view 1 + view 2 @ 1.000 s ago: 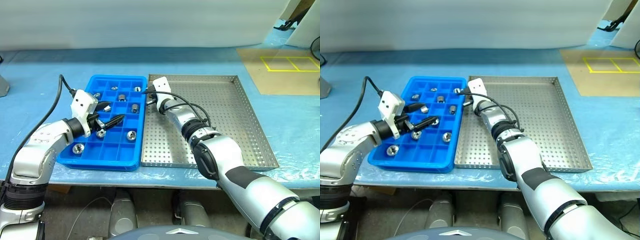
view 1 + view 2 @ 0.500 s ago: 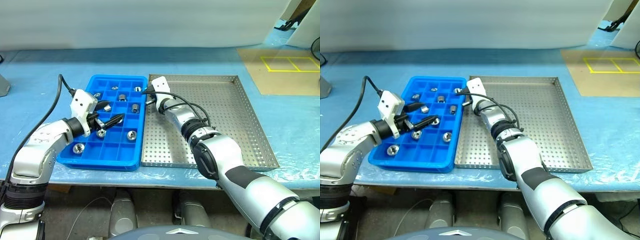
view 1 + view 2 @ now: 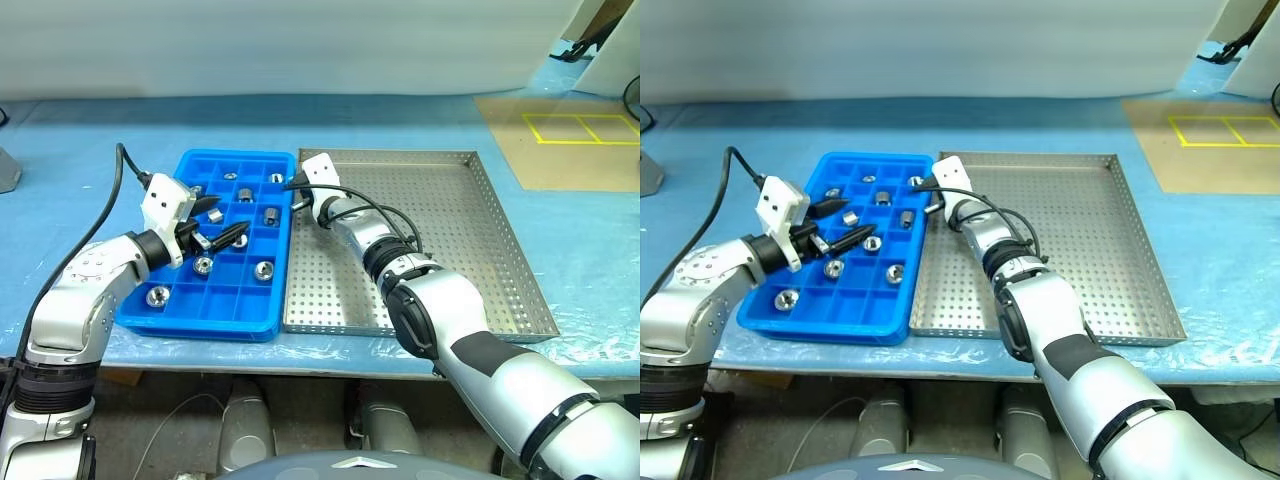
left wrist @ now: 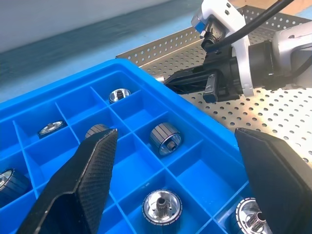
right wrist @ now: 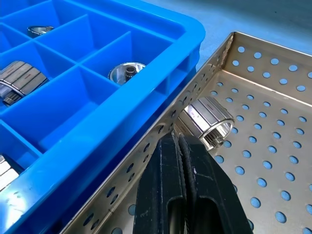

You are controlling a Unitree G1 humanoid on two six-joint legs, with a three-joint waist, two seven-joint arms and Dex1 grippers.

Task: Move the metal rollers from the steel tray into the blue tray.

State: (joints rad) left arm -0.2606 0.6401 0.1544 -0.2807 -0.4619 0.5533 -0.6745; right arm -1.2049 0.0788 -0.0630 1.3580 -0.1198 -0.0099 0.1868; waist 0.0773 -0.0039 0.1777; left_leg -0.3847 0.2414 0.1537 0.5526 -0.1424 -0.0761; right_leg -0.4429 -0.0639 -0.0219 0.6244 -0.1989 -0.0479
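Where trays sit, blue sheeting covers the table.

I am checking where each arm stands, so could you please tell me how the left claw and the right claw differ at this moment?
The left claw is open, its fingers spread wide; the right claw is shut, fingers pressed together. The left claw hovers over the blue tray, above rollers already in compartments; the right claw is low in the steel tray, its tips beside the last roller lying against the rim. Neither holds anything. Both have two black fingers.
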